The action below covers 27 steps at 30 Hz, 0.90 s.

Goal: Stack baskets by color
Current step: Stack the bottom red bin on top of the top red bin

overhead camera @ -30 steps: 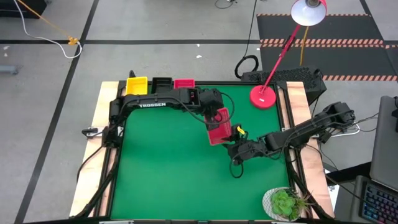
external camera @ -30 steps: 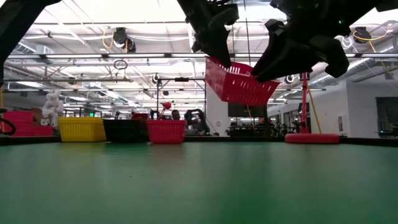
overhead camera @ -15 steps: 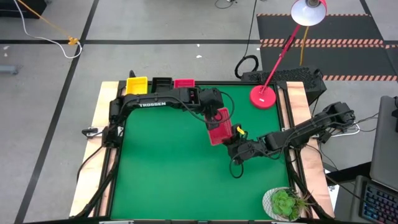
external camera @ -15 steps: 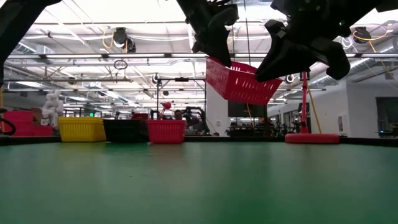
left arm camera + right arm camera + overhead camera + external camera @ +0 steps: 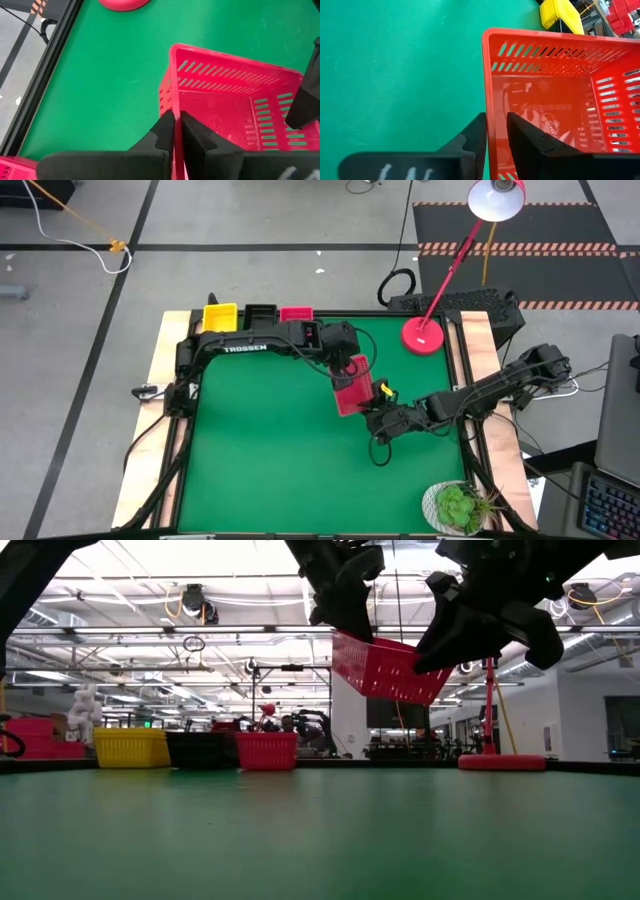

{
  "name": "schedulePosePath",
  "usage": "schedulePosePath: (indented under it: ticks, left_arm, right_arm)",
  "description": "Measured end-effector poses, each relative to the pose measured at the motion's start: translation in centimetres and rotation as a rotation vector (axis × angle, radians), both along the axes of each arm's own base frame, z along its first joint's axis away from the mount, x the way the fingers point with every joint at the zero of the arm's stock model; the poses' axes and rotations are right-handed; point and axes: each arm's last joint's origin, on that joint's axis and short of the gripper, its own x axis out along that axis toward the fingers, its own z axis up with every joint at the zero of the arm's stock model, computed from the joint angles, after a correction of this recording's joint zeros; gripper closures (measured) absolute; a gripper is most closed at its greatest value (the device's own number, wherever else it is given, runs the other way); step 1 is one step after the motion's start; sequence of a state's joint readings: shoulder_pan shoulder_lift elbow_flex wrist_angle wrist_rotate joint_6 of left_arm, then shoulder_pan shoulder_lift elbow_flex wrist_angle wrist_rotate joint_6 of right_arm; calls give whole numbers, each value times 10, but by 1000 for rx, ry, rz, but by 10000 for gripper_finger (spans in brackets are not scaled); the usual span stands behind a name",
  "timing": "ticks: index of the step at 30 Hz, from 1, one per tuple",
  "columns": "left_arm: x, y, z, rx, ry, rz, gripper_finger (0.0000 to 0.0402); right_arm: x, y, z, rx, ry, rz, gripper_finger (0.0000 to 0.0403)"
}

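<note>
Left gripper (image 5: 174, 131) first: its 2 dark fingers are pinched tight on the short end wall of a red basket (image 5: 227, 107), 1 finger inside the wall and 1 outside. Over on the other end, the right gripper (image 5: 496, 131) straddles the opposite short wall the same way, 1 finger on each side with the red wall not yet filling the gap between them, so it is still closing on that wall. Both arms work on this 1 basket.

From table height the red basket (image 5: 385, 670) hangs in the air, well clear of the green table (image 5: 320, 840), tilted so its right end dips lower. The left gripper (image 5: 345, 600) comes down on its left end and the right gripper (image 5: 470, 625) on its right.

From above, the held basket (image 5: 350, 392) sits right of the table's middle, between the left gripper (image 5: 345, 365) reaching in from the far-left side and the right gripper (image 5: 378, 415) reaching in from the right edge.

Along the far edge, 3 groups of baskets stand in a row, touching or nearly so: yellow (image 5: 220, 316), black (image 5: 260, 314) and pink-red (image 5: 296, 314). How many are nested in each I cannot tell. A red lamp base (image 5: 424, 335) rests at the far-right corner and a potted plant (image 5: 458, 506) at the near-right corner.
</note>
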<state>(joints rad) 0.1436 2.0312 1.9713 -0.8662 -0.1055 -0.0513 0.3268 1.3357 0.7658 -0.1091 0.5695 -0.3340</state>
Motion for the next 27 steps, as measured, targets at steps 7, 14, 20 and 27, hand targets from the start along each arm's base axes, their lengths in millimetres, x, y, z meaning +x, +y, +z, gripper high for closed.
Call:
schedulePosePath:
  ticks: [7, 14, 20, 27]
  left_arm:
    - [0, -1, 0, -16, -3, -9, 390]
    - [1, -4, 0, -11, -4, 2, 374]
    - [-3, -19, 15, 42, -55, 29, 305]
    - [-33, -50, 61, 176, -127, 63, 216]
  right_arm:
    - [0, 0, 0, 15, 7, 17, 376]
    - [0, 0, 0, 18, 5, 14, 394]
    - [1, 1, 0, 22, -5, 12, 398]
    - [3, -4, 1, 59, -18, 7, 400]
